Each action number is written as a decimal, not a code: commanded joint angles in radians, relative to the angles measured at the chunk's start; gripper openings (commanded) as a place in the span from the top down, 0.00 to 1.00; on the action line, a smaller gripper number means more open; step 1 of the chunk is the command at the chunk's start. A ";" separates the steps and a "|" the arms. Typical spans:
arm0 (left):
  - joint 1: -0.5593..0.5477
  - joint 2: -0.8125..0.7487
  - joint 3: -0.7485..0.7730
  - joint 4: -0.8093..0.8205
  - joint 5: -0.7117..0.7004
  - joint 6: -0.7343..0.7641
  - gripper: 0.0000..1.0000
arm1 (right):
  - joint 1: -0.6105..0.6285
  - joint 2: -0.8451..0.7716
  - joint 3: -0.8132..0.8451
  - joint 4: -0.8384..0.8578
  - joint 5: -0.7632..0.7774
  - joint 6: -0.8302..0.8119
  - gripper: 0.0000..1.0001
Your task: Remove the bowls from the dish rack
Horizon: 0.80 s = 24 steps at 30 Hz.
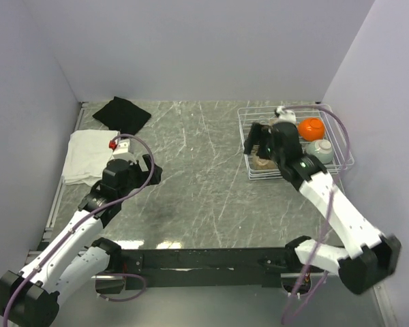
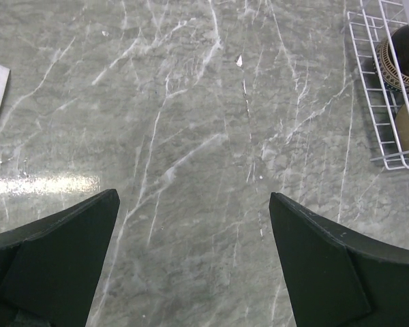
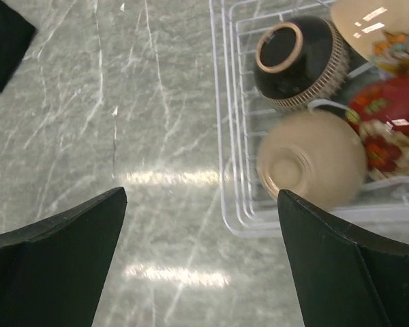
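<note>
The white wire dish rack (image 1: 242, 122) stands at the back right of the marble table. An orange bowl (image 1: 311, 128) and a pale bowl (image 1: 320, 150) sit on its right side. My right gripper (image 1: 267, 137) hovers open over its near-left corner. In the right wrist view the right gripper (image 3: 202, 193) is empty, with the dish rack (image 3: 221, 136) corner between its fingers. An upturned tan bowl (image 3: 313, 160), a dark ribbed bowl (image 3: 300, 61) and a red patterned bowl (image 3: 388, 129) lie inside. My left gripper (image 1: 132, 162) (image 2: 194, 196) is open over bare marble at the left, far from the rack (image 2: 368, 102).
A folded white cloth (image 1: 85, 153) lies at the left edge, with a black cloth (image 1: 121, 113) behind it. Grey walls close in the left, back and right sides. Bare marble (image 1: 198, 170) stretches between the two arms.
</note>
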 commanded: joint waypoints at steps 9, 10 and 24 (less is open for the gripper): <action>-0.002 0.010 0.071 0.020 0.014 0.091 0.01 | -0.020 0.462 0.293 -0.029 -0.124 0.110 0.00; -0.002 0.022 0.079 0.021 0.003 0.112 0.00 | -0.020 0.479 0.304 -0.018 -0.141 0.117 0.00; -0.001 0.074 0.095 0.049 -0.073 0.174 0.01 | 0.058 0.735 0.575 -0.044 -0.210 0.127 0.00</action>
